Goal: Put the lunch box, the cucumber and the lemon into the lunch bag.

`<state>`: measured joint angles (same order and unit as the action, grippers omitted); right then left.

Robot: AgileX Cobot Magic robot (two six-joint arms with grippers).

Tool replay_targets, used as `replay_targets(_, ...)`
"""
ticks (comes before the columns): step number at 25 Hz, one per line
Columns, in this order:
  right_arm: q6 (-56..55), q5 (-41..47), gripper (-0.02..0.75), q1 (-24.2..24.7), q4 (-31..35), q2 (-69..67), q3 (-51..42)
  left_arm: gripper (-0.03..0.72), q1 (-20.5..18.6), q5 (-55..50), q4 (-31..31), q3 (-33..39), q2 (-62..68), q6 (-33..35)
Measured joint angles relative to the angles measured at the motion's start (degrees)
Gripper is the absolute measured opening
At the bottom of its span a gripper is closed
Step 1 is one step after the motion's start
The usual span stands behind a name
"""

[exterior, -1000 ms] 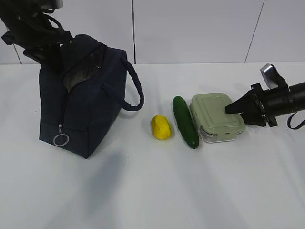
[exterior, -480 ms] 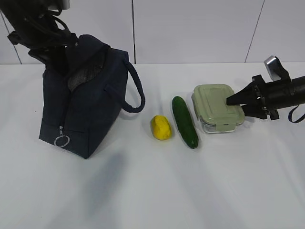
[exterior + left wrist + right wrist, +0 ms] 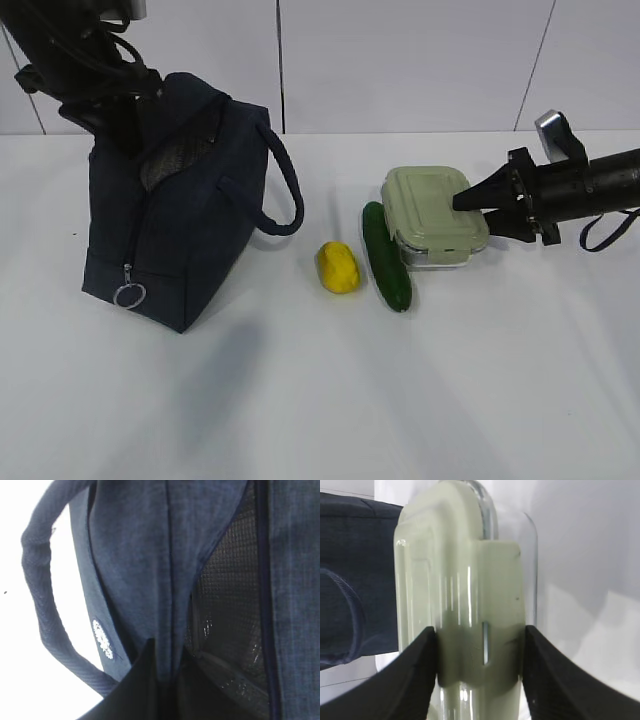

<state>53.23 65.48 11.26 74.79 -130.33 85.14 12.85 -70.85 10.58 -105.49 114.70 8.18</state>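
Observation:
The navy lunch bag (image 3: 180, 220) stands at the left, its zipper undone and the silvery lining showing. My left gripper (image 3: 112, 112) is shut on the fabric edge of the bag's (image 3: 135, 555) opening, jaws (image 3: 167, 675) pinching the cloth. My right gripper (image 3: 468, 200) is shut on the end of the lunch box (image 3: 430, 215), gripping it across lid and base (image 3: 460, 580), with the fingertips (image 3: 480, 650) either side. The box hangs just above the table, its left end over the cucumber (image 3: 385, 255). The lemon (image 3: 338, 267) lies left of the cucumber.
A loop handle (image 3: 285, 190) sticks out from the bag toward the lemon. The silver ring pull (image 3: 127, 295) hangs low on the bag's near end. White table (image 3: 320, 400) runs to a white wall behind.
My right gripper has lifted the lunch box off the table and carried it left, up to the cucumber. The left arm and the bag's top shifted slightly early on, then held still.

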Motion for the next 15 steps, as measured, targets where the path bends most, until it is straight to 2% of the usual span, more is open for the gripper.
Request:
replay_targets(11, -3.25, 0.00, 0.391, -1.35, 2.12, 5.52, 4.08, 0.003, 0.00, 0.00, -0.13, 0.00, 0.00, 0.00)
replay_targets(15, -5.01, 0.10, 0.391, -3.81, 2.21, 6.19, 6.79, 0.003, 0.00, 0.00, -0.13, 0.00, 0.00, 0.00)
